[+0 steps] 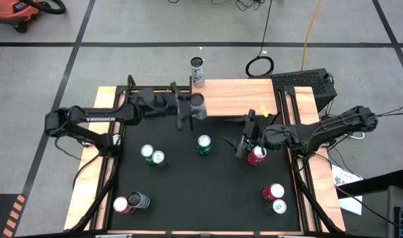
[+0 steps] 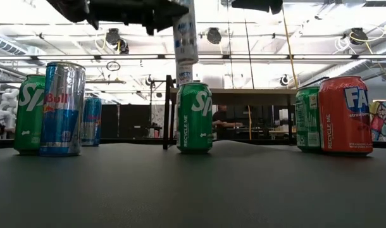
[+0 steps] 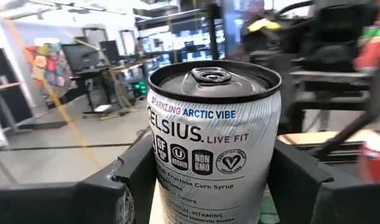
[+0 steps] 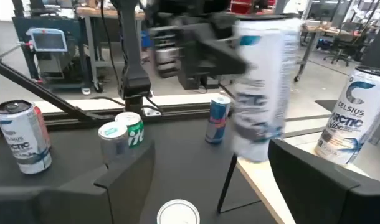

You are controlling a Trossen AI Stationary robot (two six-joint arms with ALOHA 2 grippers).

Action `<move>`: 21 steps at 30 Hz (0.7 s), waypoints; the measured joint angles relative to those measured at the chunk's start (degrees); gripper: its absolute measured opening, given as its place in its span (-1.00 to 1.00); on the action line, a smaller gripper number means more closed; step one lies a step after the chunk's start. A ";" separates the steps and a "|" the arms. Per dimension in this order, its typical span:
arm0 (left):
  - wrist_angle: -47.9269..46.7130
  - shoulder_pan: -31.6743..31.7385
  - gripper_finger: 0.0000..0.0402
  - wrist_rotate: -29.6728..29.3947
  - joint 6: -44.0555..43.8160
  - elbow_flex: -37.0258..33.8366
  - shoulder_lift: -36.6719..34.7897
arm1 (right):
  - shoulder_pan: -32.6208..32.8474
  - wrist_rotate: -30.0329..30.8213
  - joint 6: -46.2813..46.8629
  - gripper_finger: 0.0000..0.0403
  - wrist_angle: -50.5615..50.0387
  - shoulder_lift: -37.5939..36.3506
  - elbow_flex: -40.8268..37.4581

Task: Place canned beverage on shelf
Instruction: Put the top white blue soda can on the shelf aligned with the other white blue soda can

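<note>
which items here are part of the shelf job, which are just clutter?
In play:
- white Celsius can, held in the left gripper above the table
- shelf, with one Celsius can at its far edge
- right gripper, jaws apart, above a red can

Lying about:
- green Sprite can
- Red Bull can
- red Fanta can

White Celsius can (image 1: 197, 104), upright, gripped by left hand (image 1: 190, 110) over the wood-topped shelf (image 1: 238, 98).

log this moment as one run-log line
left gripper: shut on white Celsius can, lifted by the shelf | right gripper: open over red can | second Celsius can already on shelf
</note>
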 joint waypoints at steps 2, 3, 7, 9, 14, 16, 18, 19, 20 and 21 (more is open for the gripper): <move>0.30 3.57 0.16 1.48 -0.38 0.00 0.72 | 0.00 0.02 -0.04 0.48 0.09 0.61 0.00; 0.56 5.17 0.16 2.09 -0.38 0.00 1.26 | 0.00 0.02 -0.11 0.48 0.06 0.97 0.00; 1.25 10.39 0.16 3.80 -1.24 0.00 3.46 | -0.19 0.03 -0.32 0.48 0.06 2.11 0.00; 3.32 12.09 0.16 5.40 -3.05 0.00 4.62 | -0.47 0.02 -0.52 0.48 0.14 2.43 0.00; 7.80 13.95 0.16 7.17 -3.62 0.04 8.49 | -1.54 0.02 -0.76 0.48 0.47 2.56 -0.04; 9.23 14.23 0.16 7.17 -4.53 0.05 9.91 | -1.78 0.02 -0.75 0.48 0.43 2.56 -0.04; 9.63 14.51 0.16 7.19 -4.83 0.72 11.19 | -1.84 -0.09 -0.76 0.48 0.34 2.58 -0.04; 9.81 14.63 0.16 7.19 -4.75 0.97 11.83 | -1.84 -0.13 -0.77 0.48 0.33 2.58 -0.04; 9.58 14.86 0.16 7.20 -4.75 1.33 12.46 | -1.84 -0.15 -0.92 0.48 0.34 2.58 -0.04; 9.39 15.09 0.16 7.18 -4.77 1.72 13.03 | -1.84 -0.16 -1.06 0.48 0.35 2.58 -0.04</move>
